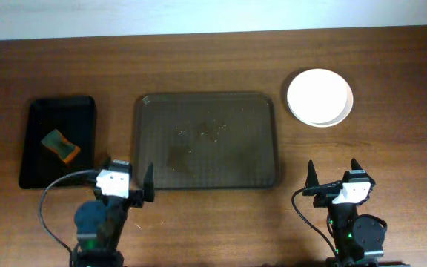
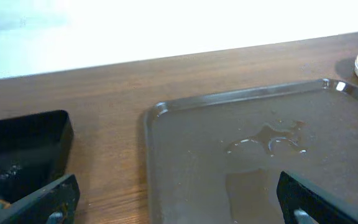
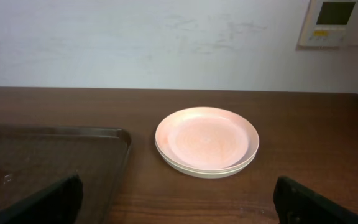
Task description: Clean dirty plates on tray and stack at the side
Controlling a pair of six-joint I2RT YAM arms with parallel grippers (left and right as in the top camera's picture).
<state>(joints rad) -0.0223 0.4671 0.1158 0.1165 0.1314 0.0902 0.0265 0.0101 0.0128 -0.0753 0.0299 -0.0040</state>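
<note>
Find the plates (image 1: 319,97) already off the tray (image 1: 207,96), stacked on the surface (image 1: 399,156) just beyond its far right corner, near the rim but not touching it. Count at least two rims in the right wrist view; cannot tell a third from here. Note nothing on the tray but a few wet streaks (image 1: 199,133) near its middle. Read the left fingers (image 2: 55,194) as spread wide and empty, hovering at the tray's near left corner. Read the right fingers (image 3: 328,202) as likewise spread and empty, near the front edge and well apart from the stack. See the sponge (image 1: 60,145) lying in the black tray (image 1: 39,111) at the far left.

Judge the work as good as finished, so treat the step in hand as a check and a retreat. Look at the top plate's faint pinkish tint in the right wrist view: possibly thin sauce, possibly only the light. If wiping, fetch the sponge with the left fingers, steady the stack's rim with the right, and wipe in light circles, never pushing toward the surface's edge. Otherwise hold both arms low and clear, avoiding any nudge to the stack.
</note>
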